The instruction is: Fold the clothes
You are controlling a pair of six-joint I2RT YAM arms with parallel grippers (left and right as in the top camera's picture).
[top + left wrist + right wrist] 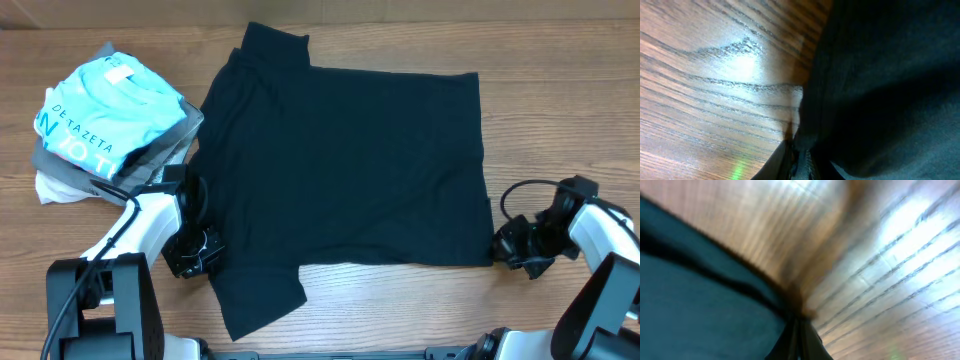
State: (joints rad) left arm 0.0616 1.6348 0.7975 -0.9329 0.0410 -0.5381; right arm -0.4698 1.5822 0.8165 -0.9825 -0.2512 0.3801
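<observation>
A dark navy T-shirt [345, 165] lies spread flat on the wooden table, one sleeve at the top left and one at the bottom left. My left gripper [207, 247] is at the shirt's lower left edge, slightly open at the shirt fabric [875, 90]; its fingers [799, 162] are not closed on the hem. My right gripper [503, 245] is at the shirt's lower right corner, shut on the fabric [700, 305], fingers [800, 340] closed on the edge.
A pile of folded clothes [105, 125] with a light blue printed shirt on top sits at the left of the table. Bare wood [560, 110] lies right of the shirt.
</observation>
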